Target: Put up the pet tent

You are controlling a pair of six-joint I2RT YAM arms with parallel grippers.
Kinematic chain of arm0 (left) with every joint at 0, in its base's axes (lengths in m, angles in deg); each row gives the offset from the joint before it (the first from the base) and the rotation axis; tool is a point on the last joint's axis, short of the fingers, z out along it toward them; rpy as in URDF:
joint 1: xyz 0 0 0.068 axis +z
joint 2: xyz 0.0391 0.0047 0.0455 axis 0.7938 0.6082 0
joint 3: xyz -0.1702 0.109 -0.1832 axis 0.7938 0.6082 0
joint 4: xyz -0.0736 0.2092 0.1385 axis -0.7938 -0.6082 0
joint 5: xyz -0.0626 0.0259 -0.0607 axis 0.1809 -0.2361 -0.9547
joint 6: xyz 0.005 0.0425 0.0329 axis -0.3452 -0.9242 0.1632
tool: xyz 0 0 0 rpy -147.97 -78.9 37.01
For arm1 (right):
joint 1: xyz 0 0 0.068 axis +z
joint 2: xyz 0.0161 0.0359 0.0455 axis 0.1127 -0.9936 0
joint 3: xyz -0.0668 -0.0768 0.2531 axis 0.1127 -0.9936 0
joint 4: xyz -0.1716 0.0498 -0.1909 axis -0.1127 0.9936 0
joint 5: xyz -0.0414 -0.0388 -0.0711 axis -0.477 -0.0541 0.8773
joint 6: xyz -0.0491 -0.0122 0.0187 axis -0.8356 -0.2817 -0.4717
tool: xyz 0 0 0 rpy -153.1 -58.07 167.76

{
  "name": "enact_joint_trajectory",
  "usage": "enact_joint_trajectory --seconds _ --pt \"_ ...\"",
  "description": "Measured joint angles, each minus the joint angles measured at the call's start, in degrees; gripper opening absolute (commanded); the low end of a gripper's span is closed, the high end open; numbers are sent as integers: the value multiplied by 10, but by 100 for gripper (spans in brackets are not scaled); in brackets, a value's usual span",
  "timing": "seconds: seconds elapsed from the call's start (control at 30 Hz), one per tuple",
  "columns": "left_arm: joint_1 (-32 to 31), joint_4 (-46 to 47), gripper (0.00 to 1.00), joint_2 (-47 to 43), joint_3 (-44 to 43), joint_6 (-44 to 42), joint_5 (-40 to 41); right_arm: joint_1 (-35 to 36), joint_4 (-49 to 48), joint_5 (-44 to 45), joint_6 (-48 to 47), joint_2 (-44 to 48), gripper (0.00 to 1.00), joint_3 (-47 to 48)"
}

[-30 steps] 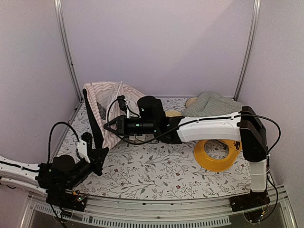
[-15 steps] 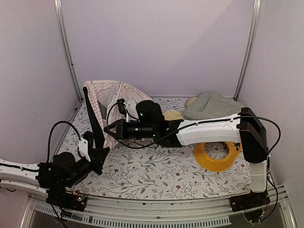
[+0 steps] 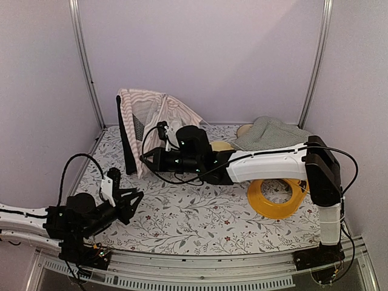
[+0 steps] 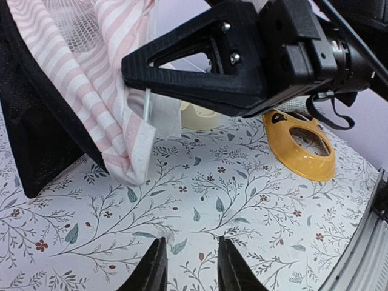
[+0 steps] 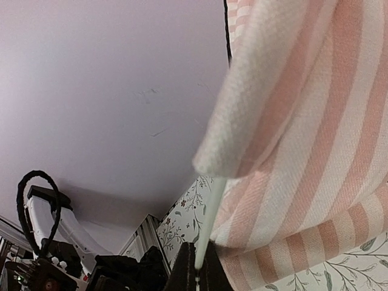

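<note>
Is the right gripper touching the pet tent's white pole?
Touching. Right wrist view: the white pole ends pinched between the shut jaws of the right gripper.

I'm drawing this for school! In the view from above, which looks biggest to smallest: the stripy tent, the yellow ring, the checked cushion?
1. pet tent, clearly largest.
2 and 3. checked cushion and yellow ring look about alike; the right arm covers part of the cushion, so no ranking between them.

Open at six o'clock over bare floral table (image 3: 200, 218). Blocked at ten by tent (image 3: 151, 114), across centre by right arm (image 3: 267, 165), at four by yellow ring (image 3: 267, 209), at one by cushion (image 3: 270, 133).
</note>
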Motion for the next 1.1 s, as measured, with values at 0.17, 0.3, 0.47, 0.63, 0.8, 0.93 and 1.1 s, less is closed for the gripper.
enact_joint_trajectory --seconds 0.17,0.3,0.47,0.63,0.8,0.93,1.1 --pt "0 -29 27 -7 -19 9 28 -1 0 6 -1 0 0 0" --pt "5 -53 33 -5 -43 13 47 -1 0 6 -8 0 0 0" --pt "59 -107 38 -2 -125 35 46 11 11 27 -31 0 0 0" --pt "146 -159 45 5 -249 43 14 42 30 87 -82 0 0 -6" --pt "236 -211 49 78 -401 31 -64 72 47 145 -136 0 0 -6" --pt "303 -243 50 170 -508 10 -162 93 67 189 -177 -5 0 0" --pt "375 -282 50 286 -603 -18 -263 102 97 240 -218 -37 0 39"
